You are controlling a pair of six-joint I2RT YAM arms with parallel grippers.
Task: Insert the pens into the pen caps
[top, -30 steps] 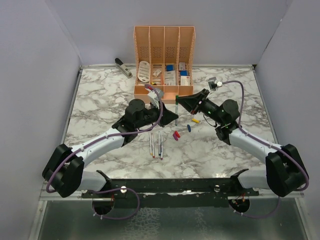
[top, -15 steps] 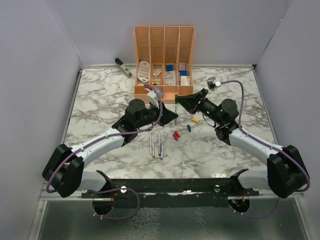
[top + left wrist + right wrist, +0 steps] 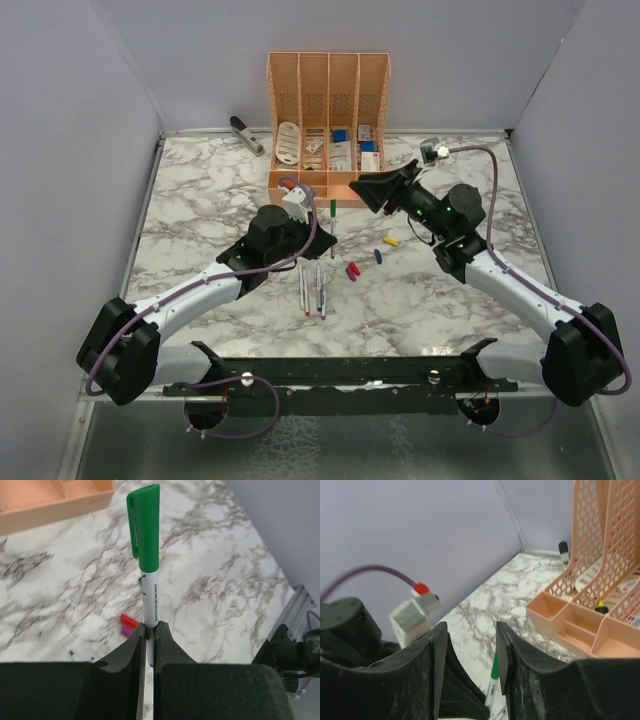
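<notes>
My left gripper (image 3: 328,238) (image 3: 149,630) is shut on the lower barrel of a white pen (image 3: 151,600), held upright. A green cap (image 3: 333,208) (image 3: 149,535) sits on the pen's top end. My right gripper (image 3: 362,190) (image 3: 471,650) hangs open just right of and above that pen, holding nothing; the green-capped pen (image 3: 494,672) shows below its fingers. More pens (image 3: 320,290) lie side by side on the marble in front of the left gripper. Loose caps lie to their right: yellow (image 3: 391,241), blue (image 3: 377,256), red (image 3: 129,619) and purple (image 3: 128,629).
A peach organiser (image 3: 328,100) (image 3: 580,625) with white and blue items stands at the back centre, close behind both grippers. A grey stapler (image 3: 246,134) lies at the back left. Grey walls close in the marble table (image 3: 200,200) on three sides.
The right gripper has opened, let go of the green cap and risen. The left gripper has carried the capped pen slightly left.
</notes>
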